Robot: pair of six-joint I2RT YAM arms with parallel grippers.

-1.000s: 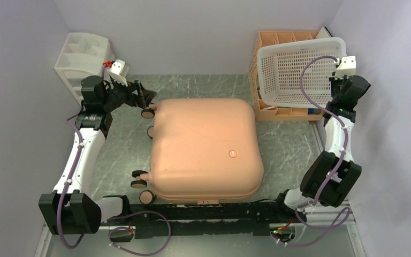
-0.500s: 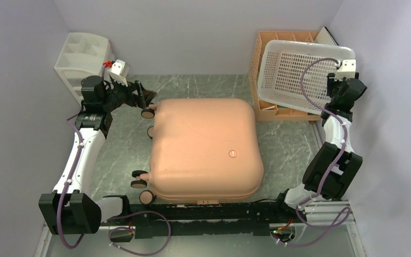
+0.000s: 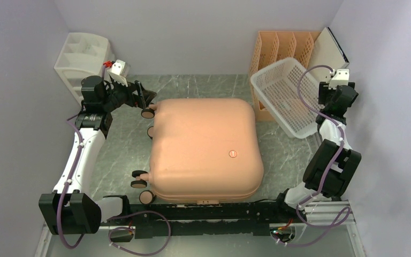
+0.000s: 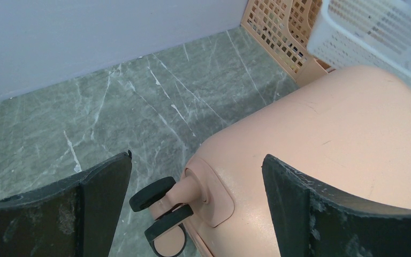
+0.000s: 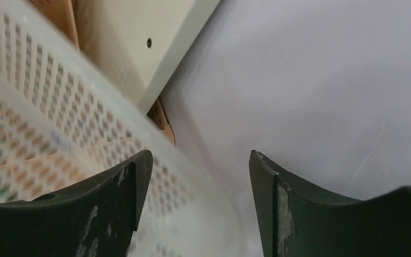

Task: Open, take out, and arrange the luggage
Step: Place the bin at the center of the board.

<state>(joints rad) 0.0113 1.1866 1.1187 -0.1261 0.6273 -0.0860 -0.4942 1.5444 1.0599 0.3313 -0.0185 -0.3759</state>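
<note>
One closed salmon-pink suitcase shows four black wheels and one unreadable round logo. Left gripper and right gripper gape, holding nothing.

We are looking at a suitcase whose salmon-pink hard shell is appearing smooth and softly satin, faintly scratched in the left wrist view, with smooth black wheels. The table is showing a polished grey-green marble pattern. The white basket and the orange rack are reading as perforated plastic. On the left gripper we are seeing matt dark fingers, scuffed pale.
</note>
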